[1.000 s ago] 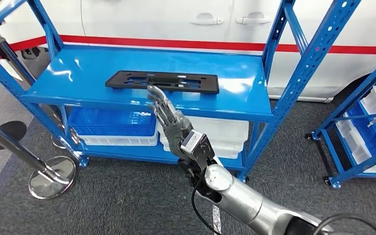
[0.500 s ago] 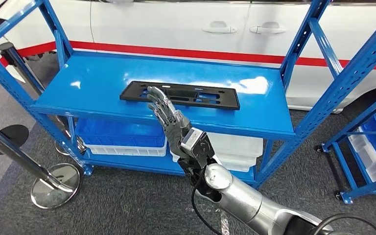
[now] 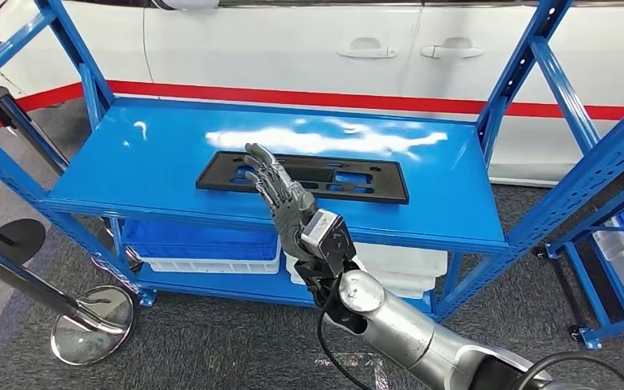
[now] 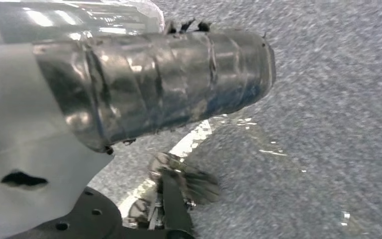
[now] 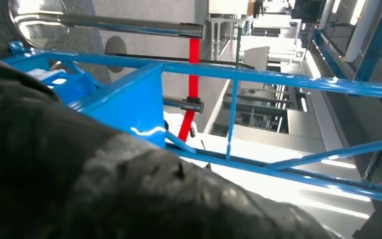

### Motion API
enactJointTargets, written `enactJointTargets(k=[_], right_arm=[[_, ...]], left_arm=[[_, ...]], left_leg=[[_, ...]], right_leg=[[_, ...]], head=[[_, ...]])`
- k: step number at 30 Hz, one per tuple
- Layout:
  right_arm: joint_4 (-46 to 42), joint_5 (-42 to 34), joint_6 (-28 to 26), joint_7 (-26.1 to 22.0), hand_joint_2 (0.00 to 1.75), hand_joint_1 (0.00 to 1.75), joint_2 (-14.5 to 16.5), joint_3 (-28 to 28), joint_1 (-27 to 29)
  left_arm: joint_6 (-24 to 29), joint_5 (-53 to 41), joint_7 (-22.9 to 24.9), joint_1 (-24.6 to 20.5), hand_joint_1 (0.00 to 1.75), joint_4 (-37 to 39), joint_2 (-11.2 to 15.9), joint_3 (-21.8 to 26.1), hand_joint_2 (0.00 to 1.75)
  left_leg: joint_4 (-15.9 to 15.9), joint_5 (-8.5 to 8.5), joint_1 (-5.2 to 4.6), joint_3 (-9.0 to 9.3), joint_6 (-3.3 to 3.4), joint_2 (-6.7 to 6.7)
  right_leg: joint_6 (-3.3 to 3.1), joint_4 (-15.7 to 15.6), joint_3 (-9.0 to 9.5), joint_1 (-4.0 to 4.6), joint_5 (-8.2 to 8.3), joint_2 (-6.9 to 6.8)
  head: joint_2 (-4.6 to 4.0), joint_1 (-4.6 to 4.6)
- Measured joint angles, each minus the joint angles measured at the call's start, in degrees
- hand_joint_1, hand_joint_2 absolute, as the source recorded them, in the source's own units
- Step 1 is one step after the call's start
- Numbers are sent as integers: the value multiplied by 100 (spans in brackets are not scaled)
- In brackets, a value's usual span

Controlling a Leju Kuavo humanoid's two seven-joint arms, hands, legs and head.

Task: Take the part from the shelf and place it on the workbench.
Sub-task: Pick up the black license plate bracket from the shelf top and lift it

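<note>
The part (image 3: 349, 175), a long flat black plate with cut-outs, lies on the top board of the blue shelf (image 3: 154, 154). My right hand (image 3: 280, 195) is raised in front of the shelf's near edge with its fingers stretched out and apart, holding nothing. Its fingertips (image 3: 258, 154) overlap the part's near left portion; whether they touch it is unclear. In the right wrist view the hand's dark cover (image 5: 104, 189) sits before the blue shelf frame (image 5: 258, 79). The left hand's ribbed grey cover (image 4: 154, 84) hangs over the grey floor, fingers not discernible.
Under the top board stand a blue bin (image 3: 203, 236) and a white bin (image 3: 398, 264). A chrome stanchion base (image 3: 93, 325) sits on the carpet at the left. A white car (image 3: 292, 49) is behind the shelf, and a second blue rack (image 3: 617, 268) stands at the right.
The camera has moved, so the shelf sits lower and nearer in the picture. My right hand's fingertips still overlap the part.
</note>
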Motion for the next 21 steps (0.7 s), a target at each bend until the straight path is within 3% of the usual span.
enactJointTargets(k=[1, 4, 6, 7, 9, 11, 12, 14, 15, 16, 18, 21], right_arm=[[3, -1, -1, 1, 0, 0, 0, 0, 0], [9, -2, -1, 1, 0, 0, 0, 0, 6], [10, -2, -1, -6, 0, 0, 0, 0, 1], [10, -2, -1, -9, 0, 0, 0, 0, -4], [14, -2, -2, -10, 0, 0, 0, 0, -3], [21, -2, -2, -9, 0, 0, 0, 0, 11], [24, -2, -2, -9, 0, 0, 0, 0, 17], [26, -2, -3, -9, 0, 0, -1, 0, 20], [28, -2, -3, -9, 0, 0, -1, 0, 17], [29, -1, -3, -9, 0, 0, -1, 0, 13], [30, -1, -3, -9, 0, 0, -1, 0, 10], [26, -2, -2, -10, 0, 0, -2, 0, 9]], left_arm=[[1, 0, 1, -1, 0, 0, 1, -1, 0], [5, 3, 1, 11, 0, 0, 0, -3, 0], [7, 5, 1, 22, 0, 0, 1, -4, 0], [7, 3, 1, 14, 0, 0, 1, -4, 0], [6, 1, 1, -7, 0, 0, 2, -5, 0], [5, 0, 1, -14, 0, 0, 2, -5, 0], [6, 0, 1, -8, 0, 0, 2, -5, 0], [6, 0, 1, 3, 0, 0, 1, -5, 0], [6, -1, 1, 2, 0, 0, -3, -5, 0], [5, -1, 1, -6, 0, 0, -7, -5, 0], [5, -1, 1, -19, 0, 0, -18, -7, 0], [5, 0, 1, -22, 0, 0, -20, -7, 0]], left_leg=[[-189, 126, -21, 46, 39, 5], [-284, 142, -66, 119, 183, 6], [-337, 120, -55, 252, 250, 6], [-354, 100, -53, 320, 283, 5], [-361, 39, -72, 399, 331, 2], [-359, -32, -114, 475, 357, -2], [-359, -77, -136, 531, 363, -5], [-359, -174, -162, 661, 365, -11], [-359, -220, -167, 714, 356, -14], [-360, -260, -166, 736, 338, -14], [-328, -299, -165, 774, 283, -8], [-153, -399, -170, 766, 195, 1]], right_leg=[[40, 0, 20, -4, -39, 2], [162, 15, 84, -13, -84, 2], [208, 208, 46, -18, -184, -12], [222, 457, -77, -19, -303, -21], [230, 1184, -518, -5, -577, -30], [198, 1622, -891, 16, -624, -30], [158, 1541, -941, 35, -475, -30], [38, 851, -764, 104, 61, -32], [-19, 503, -657, 148, 209, -37], [-56, 256, -566, 179, 273, -41], [-89, 94, -493, 199, 218, -54], [-133, -13, -318, 142, 250, -65]], head=[[0, 1], [1, 0], [0, 5], [-1, 8], [0, 11], [0, 15], [0, 14], [0, 15], [0, 3], [0, 5], [0, 9], [0, 20]])
